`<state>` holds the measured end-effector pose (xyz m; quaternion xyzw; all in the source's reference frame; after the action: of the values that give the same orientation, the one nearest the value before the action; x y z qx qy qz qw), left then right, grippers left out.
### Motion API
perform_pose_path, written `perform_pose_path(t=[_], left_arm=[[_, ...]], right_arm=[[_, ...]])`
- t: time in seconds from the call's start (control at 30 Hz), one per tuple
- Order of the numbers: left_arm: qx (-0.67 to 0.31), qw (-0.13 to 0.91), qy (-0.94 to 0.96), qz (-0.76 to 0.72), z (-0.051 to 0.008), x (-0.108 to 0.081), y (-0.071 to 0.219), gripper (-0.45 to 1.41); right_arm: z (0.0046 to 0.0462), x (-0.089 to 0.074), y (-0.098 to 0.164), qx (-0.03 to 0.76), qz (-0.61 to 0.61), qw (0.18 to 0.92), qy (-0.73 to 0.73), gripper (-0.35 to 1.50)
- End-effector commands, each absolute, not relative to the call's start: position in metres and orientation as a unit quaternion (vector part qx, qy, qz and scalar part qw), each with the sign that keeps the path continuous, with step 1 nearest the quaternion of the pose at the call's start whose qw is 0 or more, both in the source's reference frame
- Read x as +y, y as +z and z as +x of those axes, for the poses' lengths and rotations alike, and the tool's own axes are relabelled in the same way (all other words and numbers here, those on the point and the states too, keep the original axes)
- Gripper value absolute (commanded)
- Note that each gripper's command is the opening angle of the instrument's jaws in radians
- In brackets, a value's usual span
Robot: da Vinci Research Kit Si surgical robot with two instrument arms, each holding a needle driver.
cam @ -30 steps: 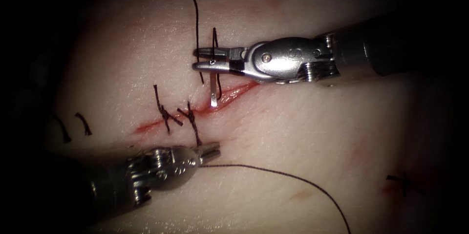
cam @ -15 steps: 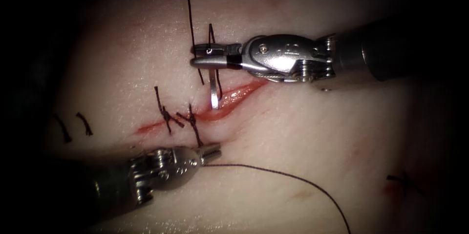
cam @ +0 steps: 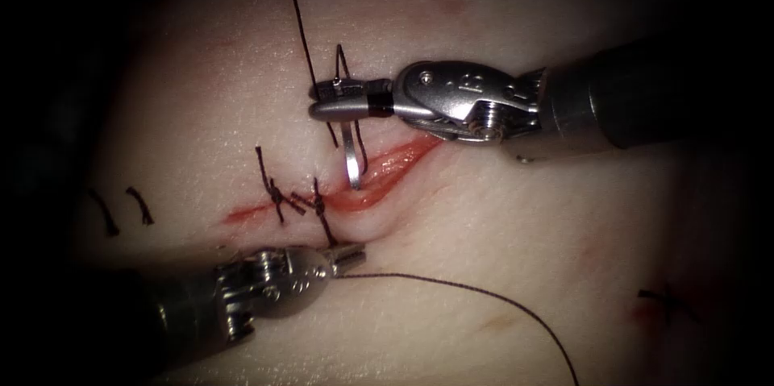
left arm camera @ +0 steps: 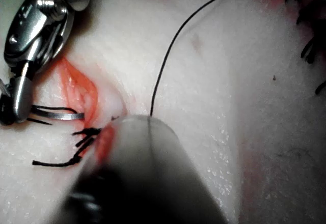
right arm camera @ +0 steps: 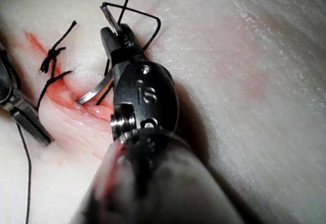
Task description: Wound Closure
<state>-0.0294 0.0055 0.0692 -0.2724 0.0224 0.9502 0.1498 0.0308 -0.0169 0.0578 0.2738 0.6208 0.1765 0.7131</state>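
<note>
Endoscope view: right end effector (cam: 322,101) grips needle (cam: 350,156) over cut (cam: 379,176).

Needle (cam: 349,156) hangs over the cut (cam: 379,176), two stitches (cam: 297,199) to its left.

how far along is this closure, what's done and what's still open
Done: two knotted stitches close the left part of the cut. In hand: the right tool grips the needle near its rear end, tip pointing down into the open cut; whether it has entered the tissue is unclear. The left tool lies over the thread below the cut. Left: the right part gapes, red fluid inside.
</note>
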Motion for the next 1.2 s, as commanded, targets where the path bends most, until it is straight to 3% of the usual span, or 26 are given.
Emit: perform_pose_path(t=[0.03,1.2], left_arm=[[0.022,0.15,0.95,-0.273,-0.0298,0.0057,0.0698,0.14],[0.019,0.152,0.949,-0.274,-0.0282,0.0061,0.0702,0.09]], right_arm=[[0.0316,-0.0178,0.058,0.614,0.288,0.711,0.184,-0.35],[0.03,-0.0241,0.0559,0.458,0.527,0.613,0.371,-0.35]])
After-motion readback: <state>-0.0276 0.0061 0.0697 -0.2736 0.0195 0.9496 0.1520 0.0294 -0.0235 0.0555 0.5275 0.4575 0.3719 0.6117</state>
